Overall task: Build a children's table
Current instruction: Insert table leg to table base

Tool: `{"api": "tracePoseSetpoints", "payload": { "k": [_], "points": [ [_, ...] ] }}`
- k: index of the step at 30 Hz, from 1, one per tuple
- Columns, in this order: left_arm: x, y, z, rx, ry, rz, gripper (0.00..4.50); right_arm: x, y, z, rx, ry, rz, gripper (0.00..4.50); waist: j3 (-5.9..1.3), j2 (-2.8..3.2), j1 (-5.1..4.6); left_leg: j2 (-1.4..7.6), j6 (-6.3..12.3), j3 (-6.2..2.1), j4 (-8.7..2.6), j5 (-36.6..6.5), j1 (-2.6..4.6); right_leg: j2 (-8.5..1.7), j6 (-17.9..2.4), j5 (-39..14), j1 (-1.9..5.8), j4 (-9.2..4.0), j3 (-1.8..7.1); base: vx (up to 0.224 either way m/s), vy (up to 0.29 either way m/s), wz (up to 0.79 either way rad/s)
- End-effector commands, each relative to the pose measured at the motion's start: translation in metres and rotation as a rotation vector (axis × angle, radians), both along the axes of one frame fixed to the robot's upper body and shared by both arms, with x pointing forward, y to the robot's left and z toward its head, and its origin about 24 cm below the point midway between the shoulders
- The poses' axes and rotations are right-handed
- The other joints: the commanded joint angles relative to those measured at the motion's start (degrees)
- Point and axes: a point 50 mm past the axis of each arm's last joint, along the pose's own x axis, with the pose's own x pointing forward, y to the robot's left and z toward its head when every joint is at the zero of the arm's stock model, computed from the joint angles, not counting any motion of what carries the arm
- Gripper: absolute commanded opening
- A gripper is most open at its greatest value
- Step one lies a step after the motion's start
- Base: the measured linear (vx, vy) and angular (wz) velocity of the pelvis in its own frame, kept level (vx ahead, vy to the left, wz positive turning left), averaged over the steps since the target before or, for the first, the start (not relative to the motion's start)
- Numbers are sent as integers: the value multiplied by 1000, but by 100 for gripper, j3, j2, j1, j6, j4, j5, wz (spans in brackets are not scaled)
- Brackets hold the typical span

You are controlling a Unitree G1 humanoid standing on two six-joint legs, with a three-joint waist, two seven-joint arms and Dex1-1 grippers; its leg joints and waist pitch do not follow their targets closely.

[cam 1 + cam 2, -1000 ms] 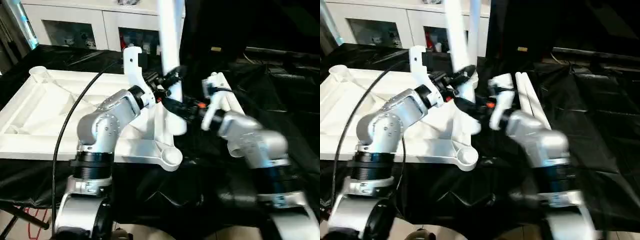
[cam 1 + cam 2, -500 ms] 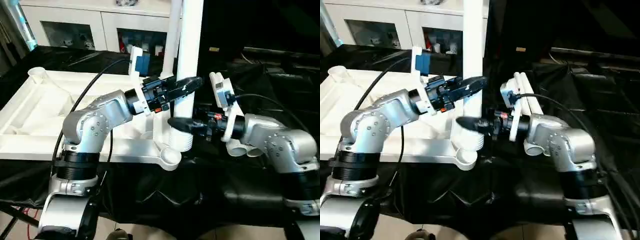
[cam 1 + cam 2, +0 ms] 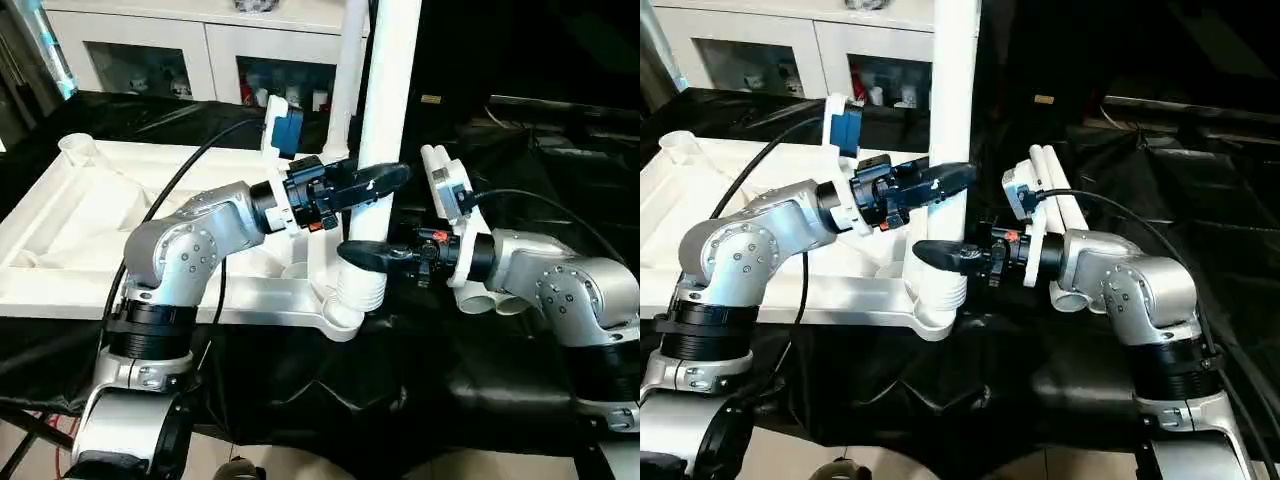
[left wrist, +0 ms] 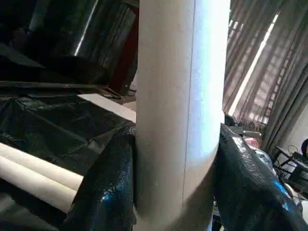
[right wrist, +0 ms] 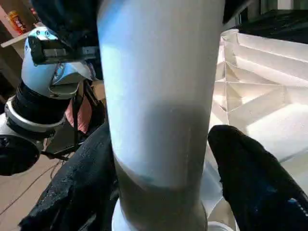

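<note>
The white tabletop (image 3: 80,220) lies underside up on the left, ribs and round corner sockets showing. One white tube leg (image 3: 392,90) stands upright, its ridged lower end (image 3: 360,290) at the near right corner socket (image 3: 335,318); whether it sits inside I cannot tell. My left gripper (image 3: 390,180) is shut on this leg, both fingers (image 4: 108,183) pressed to it. Just below, my right gripper (image 3: 358,252) is open astride the same leg, with a gap showing at one finger (image 5: 245,168).
A second white tube (image 3: 348,70) rises behind the held leg. Spare legs (image 3: 1052,185) lie on the black cloth to the right, their open ends (image 3: 480,298) under my right forearm. A white glass-door cabinet (image 3: 150,50) stands at the back.
Both arms swung round and the tilted leg came upright over the near right socket. Over the last half second the leg moved slightly lower, both grippers staying on it.
</note>
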Motion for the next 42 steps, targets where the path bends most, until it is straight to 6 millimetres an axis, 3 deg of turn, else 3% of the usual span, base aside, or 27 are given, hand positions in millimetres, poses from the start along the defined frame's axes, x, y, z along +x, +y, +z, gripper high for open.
{"api": "tracePoseSetpoints", "payload": {
  "k": [1,3,10,18,19,20,26,34,42],
  "points": [
    [-4,-1,4,-10,-33,-28,190,1,-2,6,-1,-9,5,318,-456,-59,27,184,105,-35,-333,-598,87,-440,-943,-1048,348,-396,275,0,0,0],
    [-5,-1,4,-11,-32,-28,190,0,-2,5,-5,1,17,318,-457,-52,30,189,108,-37,-334,-600,91,-440,-941,-1059,347,-395,273,0,0,0],
    [-5,-1,4,-22,-26,-31,190,-1,1,1,-14,19,19,247,-454,-59,37,190,102,-37,-335,-600,91,-444,-920,-1107,343,-399,272,0,0,0],
    [-1,-1,3,-15,-22,24,190,8,11,-4,-24,-9,-80,201,-461,-52,19,191,58,-40,-338,-585,94,-444,-939,-1037,332,-385,272,0,0,0],
    [4,-1,3,-14,3,86,246,12,16,-6,-35,-28,-133,194,-462,-39,17,190,48,-40,-339,-594,94,-438,-942,-1008,331,-383,272,0,0,0],
    [7,-2,4,-18,15,121,260,15,18,-8,-43,-38,-160,192,-458,-39,10,197,27,-40,-340,-598,87,-439,-951,-982,326,-375,274,0,0,0],
    [24,-4,8,13,9,358,276,28,28,-12,-75,-85,-334,188,-461,-38,3,189,-84,-51,-357,-642,93,-443,-807,-1104,334,-401,278,0,0,0],
    [40,-9,6,12,67,580,276,35,39,-11,-83,-115,-431,188,-467,-56,-12,177,5,-44,-343,-530,79,-438,-880,-729,356,-379,280,0,0,0],
    [36,-18,2,5,96,535,212,33,41,-11,-86,-123,-423,188,-464,-26,-8,183,31,-50,-345,-647,96,-435,-862,-864,344,-394,279,0,0,0]
  ]
}}
